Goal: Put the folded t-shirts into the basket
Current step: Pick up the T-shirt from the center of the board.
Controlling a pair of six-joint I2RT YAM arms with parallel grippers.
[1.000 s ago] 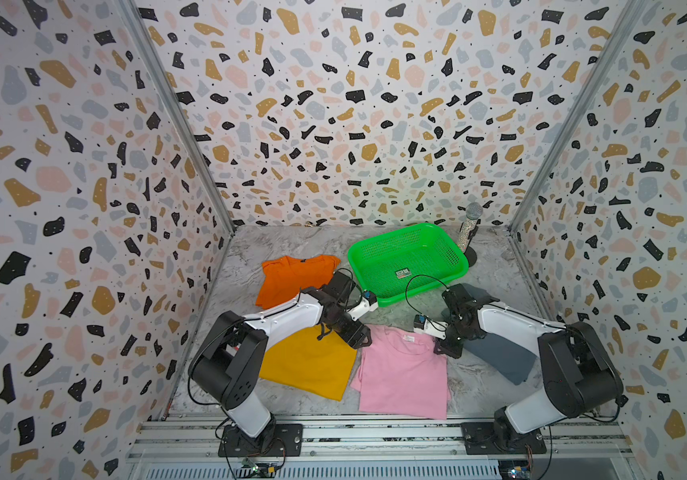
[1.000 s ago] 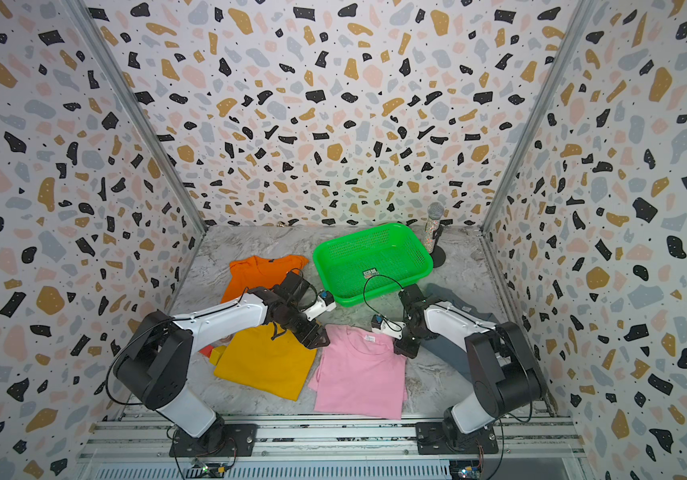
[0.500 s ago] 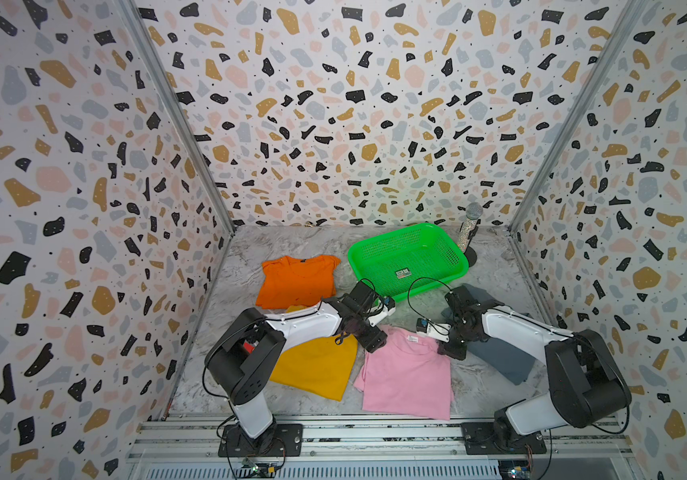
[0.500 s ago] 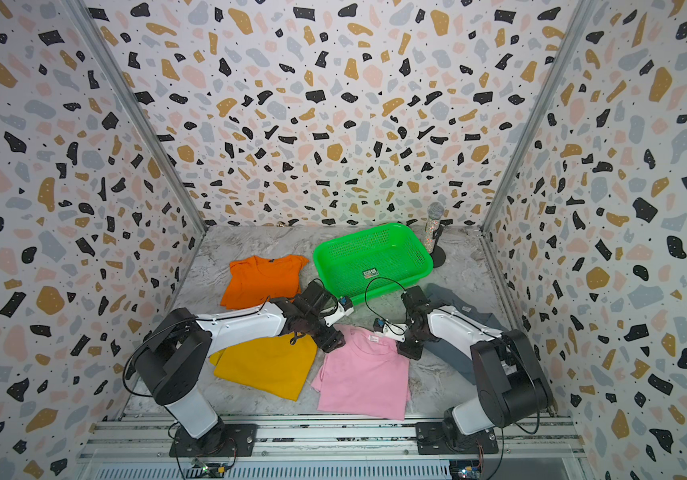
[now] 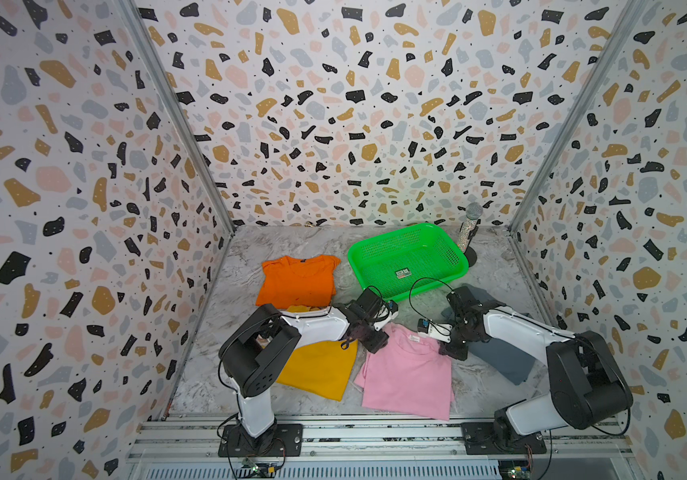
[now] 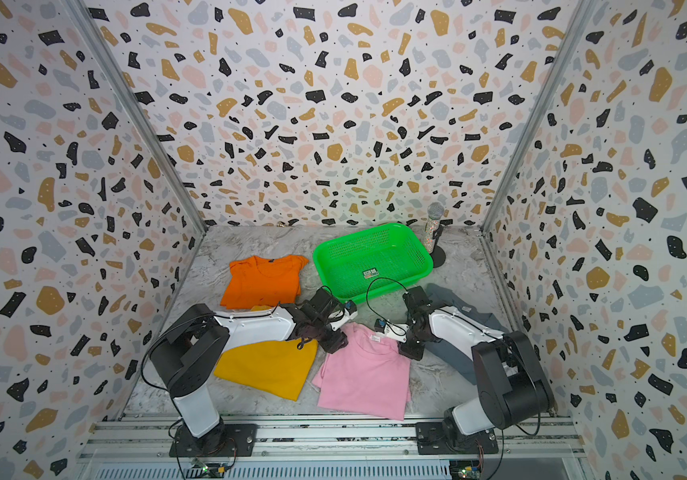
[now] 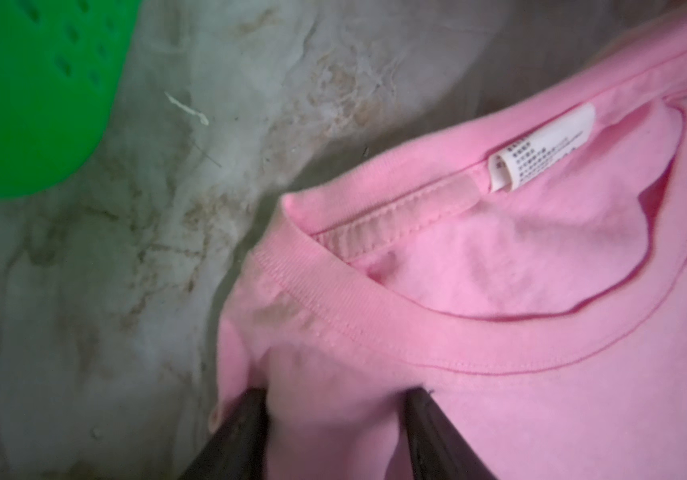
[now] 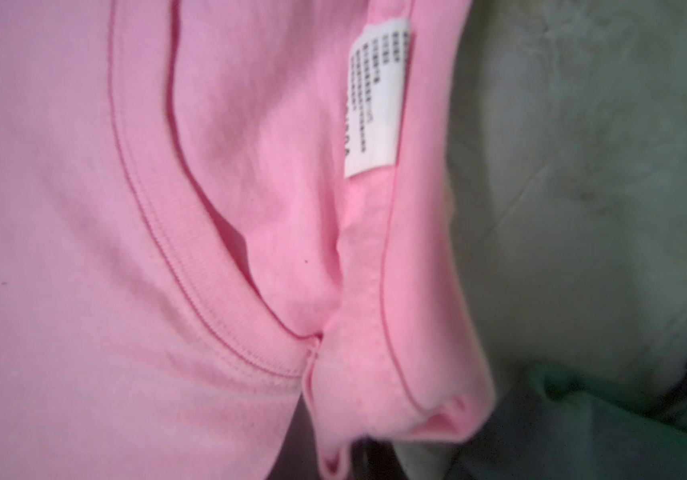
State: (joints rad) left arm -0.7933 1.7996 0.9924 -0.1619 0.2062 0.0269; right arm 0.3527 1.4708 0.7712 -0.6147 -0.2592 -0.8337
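The pink t-shirt (image 5: pixel 408 374) lies front centre, collar toward the green basket (image 5: pixel 400 239) at the back. My left gripper (image 5: pixel 377 345) is pressed onto its left collar corner. In the left wrist view the jaws (image 7: pixel 335 395) are half closed and still open, with a bunch of pink fabric between them. My right gripper (image 5: pixel 452 353) is shut on the shirt's right collar corner; pink fabric (image 8: pixel 354 374) is pinched there. The orange t-shirt (image 5: pixel 298 280), the mustard one (image 5: pixel 321 370) and the grey-blue one (image 5: pixel 499 357) lie flat.
A glittery microphone (image 5: pixel 471 226) on a black stand rises just behind the basket's right corner. Patterned walls close in the marble floor on three sides. The basket's near wall (image 7: pixel 21 104) is close to the left gripper. My left arm reaches over the mustard shirt.
My left arm swung right from over the mustard shirt to the pink shirt's collar corner, and its jaws narrowed round the fabric. The right gripper stayed shut and moved slightly right, drawing the pink shirt with it.
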